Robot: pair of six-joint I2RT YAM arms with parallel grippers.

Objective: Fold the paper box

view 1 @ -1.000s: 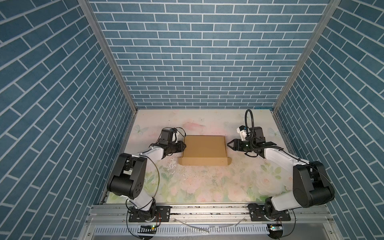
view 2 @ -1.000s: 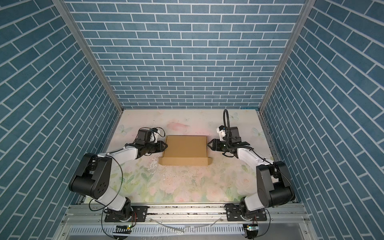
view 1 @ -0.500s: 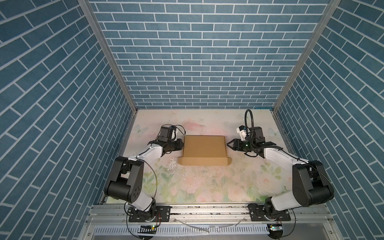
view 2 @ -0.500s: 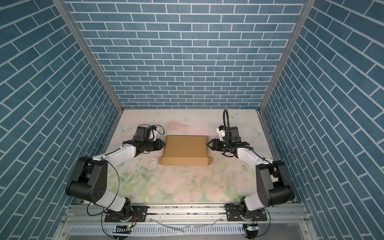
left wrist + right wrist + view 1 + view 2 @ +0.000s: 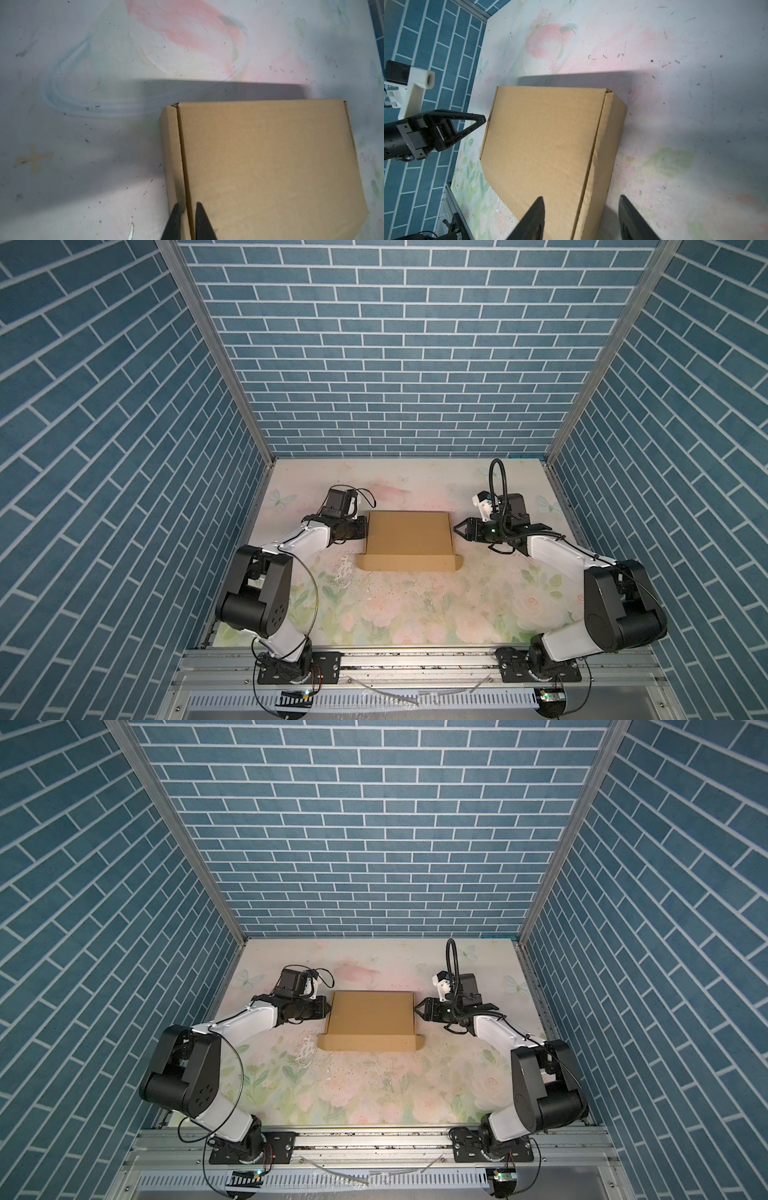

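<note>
Since a second ago the left gripper (image 5: 366,531) has drawn its fingers (image 5: 174,220) in from a wider spread to a thin slit. They line up on the lid seam at the left edge of the box (image 5: 407,537), and we cannot tell whether they pinch cardboard; box and right gripper (image 5: 457,527) have stayed put. Counting near to far, we see one table (image 5: 415,614), then one box lying mid-table, lid down, with one flap (image 5: 405,563) sticking out along its near side. Two grippers flank it, the right one spread wide, holding nothing, just beside the right edge.
</note>
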